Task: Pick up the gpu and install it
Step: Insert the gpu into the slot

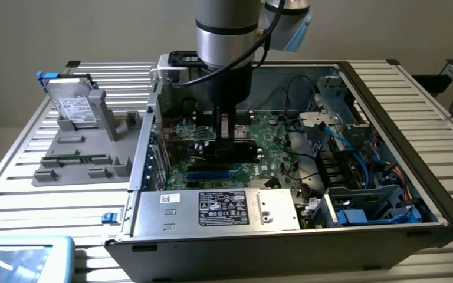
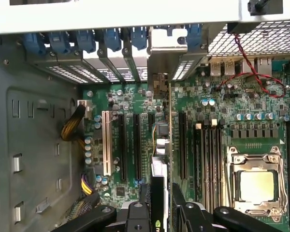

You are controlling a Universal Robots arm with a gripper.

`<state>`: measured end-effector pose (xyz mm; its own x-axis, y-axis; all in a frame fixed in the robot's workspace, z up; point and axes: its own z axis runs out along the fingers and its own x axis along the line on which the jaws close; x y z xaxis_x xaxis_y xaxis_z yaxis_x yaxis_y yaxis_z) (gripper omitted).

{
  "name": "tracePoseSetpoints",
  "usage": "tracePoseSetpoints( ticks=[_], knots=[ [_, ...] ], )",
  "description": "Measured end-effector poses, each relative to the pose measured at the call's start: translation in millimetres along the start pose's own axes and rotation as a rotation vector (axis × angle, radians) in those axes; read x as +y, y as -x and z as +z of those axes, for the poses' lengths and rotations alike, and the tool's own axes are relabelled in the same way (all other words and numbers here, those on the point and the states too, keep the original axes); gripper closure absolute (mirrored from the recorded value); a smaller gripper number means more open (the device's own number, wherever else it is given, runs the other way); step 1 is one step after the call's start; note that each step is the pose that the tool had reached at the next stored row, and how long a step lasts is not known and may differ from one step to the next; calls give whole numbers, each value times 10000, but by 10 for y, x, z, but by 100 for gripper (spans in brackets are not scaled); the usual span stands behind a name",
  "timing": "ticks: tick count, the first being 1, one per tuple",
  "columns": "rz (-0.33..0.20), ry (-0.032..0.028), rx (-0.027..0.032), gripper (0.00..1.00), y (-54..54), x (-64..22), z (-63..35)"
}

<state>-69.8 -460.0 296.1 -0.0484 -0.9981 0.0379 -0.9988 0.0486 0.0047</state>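
Observation:
My gripper (image 1: 226, 140) reaches straight down into the open computer case (image 1: 384, 100) and is shut on the gpu (image 1: 228, 155), a thin black card held on edge just above the green motherboard (image 1: 270, 154). In the wrist view the gpu (image 2: 160, 159) runs edge-on away from my gripper (image 2: 160, 218), between its black fingers (image 2: 137, 215). The card lies along the row of black expansion slots (image 2: 135, 145), and its metal bracket end (image 2: 170, 58) is at the case's rear slot openings. Whether the card's edge sits in a slot is hidden.
A silver hard drive (image 1: 75, 108) and green memory sticks (image 1: 77, 158) rest on a grey holder (image 1: 61, 144) on the exterior view's left. Inside the case are the power supply (image 1: 219, 209), the CPU socket (image 2: 253, 186), blue cables (image 1: 353, 141) and drive bays (image 1: 368, 203).

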Motion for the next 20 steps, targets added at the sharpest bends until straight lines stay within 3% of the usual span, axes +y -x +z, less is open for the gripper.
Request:
tracePoseSetpoints(
  ticks=[6,14,20],
  knots=[
    [-31,17,8,72,3,13,105],
    [-59,23,41,72,60,95,213],
    [-82,145,47,72,63,100,277]
  ],
)
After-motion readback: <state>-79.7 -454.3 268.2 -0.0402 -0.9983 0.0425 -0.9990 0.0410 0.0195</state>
